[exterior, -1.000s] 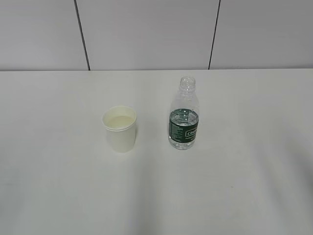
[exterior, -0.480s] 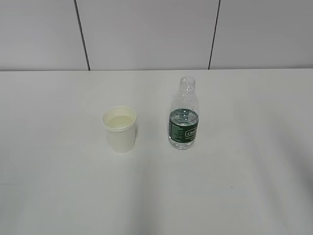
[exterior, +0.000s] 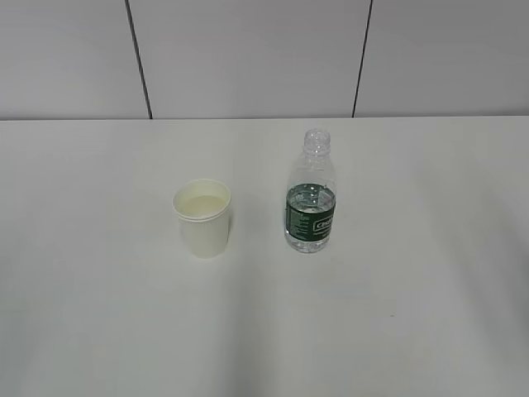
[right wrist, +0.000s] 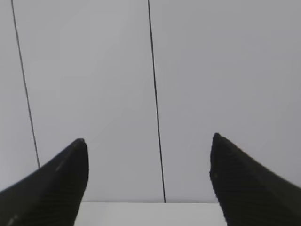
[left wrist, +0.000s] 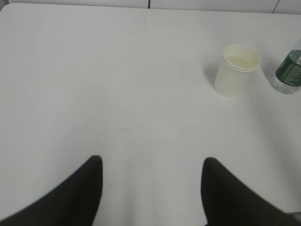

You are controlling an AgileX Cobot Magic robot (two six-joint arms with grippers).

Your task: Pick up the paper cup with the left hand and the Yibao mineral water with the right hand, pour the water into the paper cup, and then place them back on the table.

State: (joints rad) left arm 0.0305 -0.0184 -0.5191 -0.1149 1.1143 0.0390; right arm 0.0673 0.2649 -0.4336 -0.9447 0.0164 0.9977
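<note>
Here the paper cup [exterior: 202, 218] stands upright left of the uncapped Yibao mineral water [exterior: 312, 197] on the table [exterior: 413, 314], apart. The left hand [left wrist: 150, 188] hangs spread and empty, well short of the cup; the right hand [right wrist: 148, 181], fingers parted, faces the panelled wall [right wrist: 197, 84].

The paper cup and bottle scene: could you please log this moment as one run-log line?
paper cup: upright on table, ungrasped | Yibao mineral water: upright, uncapped, right of cup | left hand: open, empty | right hand: open, facing wall

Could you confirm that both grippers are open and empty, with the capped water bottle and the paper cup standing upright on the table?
Not quite: the water bottle has no cap, as the exterior view shows its open neck. The rest holds: the left gripper and right gripper are open and empty, and the paper cup stands upright on the table.
</note>
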